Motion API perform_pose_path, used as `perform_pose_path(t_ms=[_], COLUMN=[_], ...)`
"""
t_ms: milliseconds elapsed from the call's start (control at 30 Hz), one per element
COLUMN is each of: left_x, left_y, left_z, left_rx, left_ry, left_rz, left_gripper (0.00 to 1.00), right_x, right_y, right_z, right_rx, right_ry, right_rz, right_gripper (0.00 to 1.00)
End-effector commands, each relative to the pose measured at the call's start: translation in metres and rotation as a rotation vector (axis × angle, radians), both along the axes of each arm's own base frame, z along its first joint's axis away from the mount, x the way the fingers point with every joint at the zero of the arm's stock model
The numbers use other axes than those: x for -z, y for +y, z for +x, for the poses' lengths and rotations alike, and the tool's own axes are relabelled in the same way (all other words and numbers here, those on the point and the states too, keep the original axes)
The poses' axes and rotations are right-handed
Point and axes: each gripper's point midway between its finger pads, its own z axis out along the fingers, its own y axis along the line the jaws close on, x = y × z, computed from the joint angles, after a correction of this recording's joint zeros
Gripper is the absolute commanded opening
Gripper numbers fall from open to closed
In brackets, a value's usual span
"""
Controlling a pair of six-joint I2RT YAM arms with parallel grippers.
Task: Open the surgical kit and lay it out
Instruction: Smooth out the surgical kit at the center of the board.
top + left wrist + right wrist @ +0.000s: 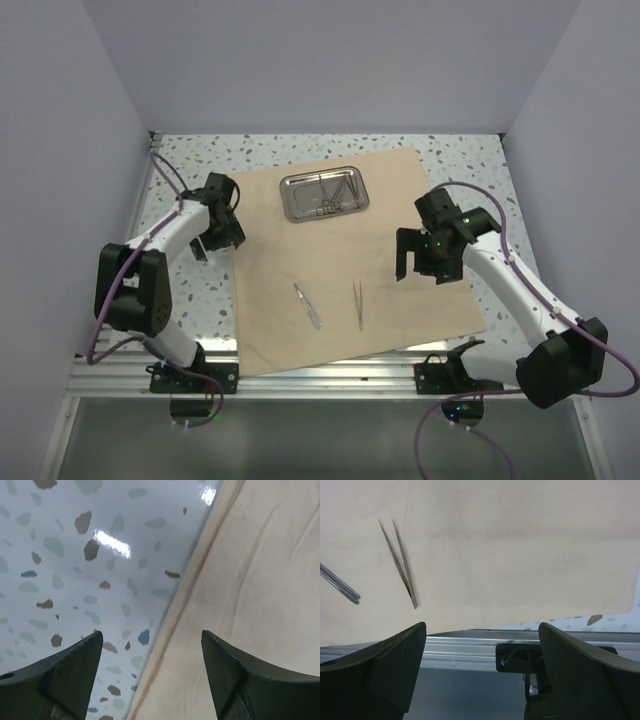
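Tan cloth [340, 260] flat, tools partly out

Cloth lies spread on bench [190, 290]. Tray [323, 194] sits at its far end, tweezers [358, 304] and another thin tool [307, 305] near the front. Left claw [151, 636] hangs over the cloth's left edge, right claw [482, 626] over its right side, both empty with fingers apart. Risk: snagging the cloth drags the tools.

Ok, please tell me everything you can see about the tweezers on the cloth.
The tweezers are thin and silver and look like metal. They have two narrow arms, joined at one end, and the pointed tips stand slightly apart. They lie flat on the tan cloth, in its near half. The joined end is toward the near table edge and the tips point away. Only the cloth touches them.
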Motion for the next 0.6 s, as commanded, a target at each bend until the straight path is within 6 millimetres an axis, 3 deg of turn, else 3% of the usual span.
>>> perform_pose_path(t_ms=[0,200,400,500,533,567], left_x=[0.003,0.033,0.055,0.066,0.072,0.074], left_y=[0.003,0.0,0.0,0.005,0.007,0.009], left_z=[0.06,0.091,0.093,0.09,0.087,0.088], left_rx=[0.059,0.08,0.08,0.076,0.076,0.073], left_ry=[-0.128,-0.104,-0.059,-0.039,-0.026,-0.023], left_rz=[-0.031,-0.067,-0.067,-0.05,-0.048,-0.048], left_gripper=[0.82,0.77,0.69,0.56,0.41,0.33], right_x=[-0.01,-0.013,-0.012,-0.012,-0.012,-0.012], right_y=[-0.003,-0.004,-0.004,-0.005,-0.005,-0.006], right_z=[0.005,0.011,0.016,0.019,0.02,0.021], right_rx=[0.015,0.028,0.044,0.052,0.054,0.056], right_ry=[-0.012,-0.012,0.0,0.0,0.0,0.001], right_rz=[-0.016,-0.031,-0.045,-0.052,-0.052,-0.054], right_gripper=[0.98,0.98,0.98,0.98,0.98,0.98])
